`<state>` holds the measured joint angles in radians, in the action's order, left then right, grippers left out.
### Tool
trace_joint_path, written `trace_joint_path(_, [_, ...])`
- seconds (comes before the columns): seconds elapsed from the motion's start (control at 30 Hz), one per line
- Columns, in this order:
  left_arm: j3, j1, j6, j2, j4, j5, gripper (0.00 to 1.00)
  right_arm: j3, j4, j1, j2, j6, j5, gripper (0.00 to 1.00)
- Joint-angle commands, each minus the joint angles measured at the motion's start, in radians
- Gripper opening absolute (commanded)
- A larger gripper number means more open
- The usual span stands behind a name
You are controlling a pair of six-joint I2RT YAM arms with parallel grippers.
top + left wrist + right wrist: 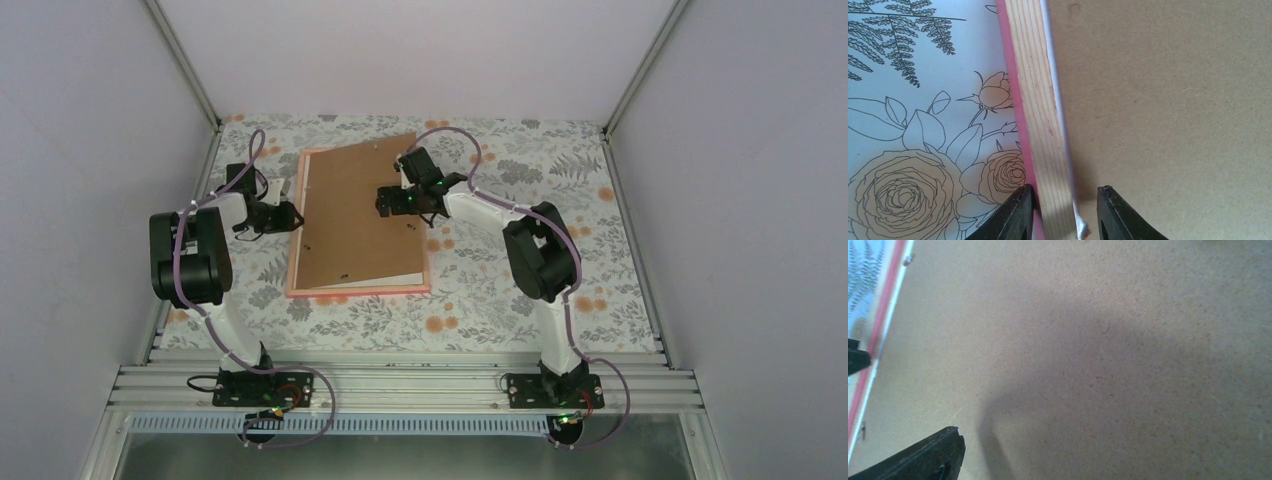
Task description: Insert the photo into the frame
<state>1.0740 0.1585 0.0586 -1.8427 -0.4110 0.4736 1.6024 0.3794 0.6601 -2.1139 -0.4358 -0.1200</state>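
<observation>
The frame (358,289) lay flat on the floral cloth (500,290) in the far middle of the table, back side up. The brown board (355,215) rested on it askew, its far right corner jutting past the far rail. The left gripper (285,215) sat at the frame's left rail. From its wrist camera, the left gripper (1065,190) straddled that rail (1040,100) with its jaws partly apart. One finger (1015,215) was against the pink outer edge over the cloth (908,125), and the other was on the board's (1173,120) side. Whether the jaws actually pinched the rail could not be told. A thin white strip (1060,115) ran between rail and board, but it was not clear whether this was the photo's edge, and the print's picture side showed in no view. The right gripper (392,203) hovered over the board's far right part, well inside the frame's outline, with its jaws spread wide and nothing between them. Its wrist view was almost filled by the board (1098,340), with one finger (928,452) at the lower left and the frame's pink rail (883,305) along the left margin.
</observation>
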Motion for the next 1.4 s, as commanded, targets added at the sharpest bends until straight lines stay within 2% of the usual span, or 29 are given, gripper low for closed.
trace_joint_path(0.0, [-0.009,-0.01,-0.009,0.017,0.024,0.012,0.34,0.013,0.002,-0.001,0.049,0.042,0.04,1.0])
trace_joint_path(0.1, [-0.013,-0.01,-0.011,0.019,0.029,0.014,0.34,-0.031,0.011,-0.07,0.071,0.031,-0.099,1.0])
trace_joint_path(0.27, [-0.007,-0.01,-0.011,0.012,0.027,0.018,0.34,-0.002,-0.007,-0.12,0.042,0.024,-0.395,1.0])
trace_joint_path(0.33, [-0.004,-0.01,-0.007,0.015,0.024,0.017,0.34,-0.006,-0.014,-0.125,0.052,0.027,-0.424,1.0])
trace_joint_path(0.63, [-0.014,-0.01,-0.009,0.022,0.029,0.019,0.34,-0.003,-0.049,-0.122,0.009,-0.002,-0.465,1.0])
trace_joint_path(0.9, [-0.022,-0.01,-0.001,0.044,0.038,0.009,0.35,0.002,0.043,-0.127,0.012,0.131,-0.346,1.0])
trace_joint_path(1.2, [-0.015,-0.064,0.048,0.035,0.029,-0.028,0.39,-0.037,0.057,-0.126,-0.109,0.158,-0.391,0.99])
trace_joint_path(1.37, [-0.021,-0.115,0.105,0.038,-0.002,-0.052,0.39,-0.168,0.044,-0.134,-0.043,0.177,-0.393,0.99])
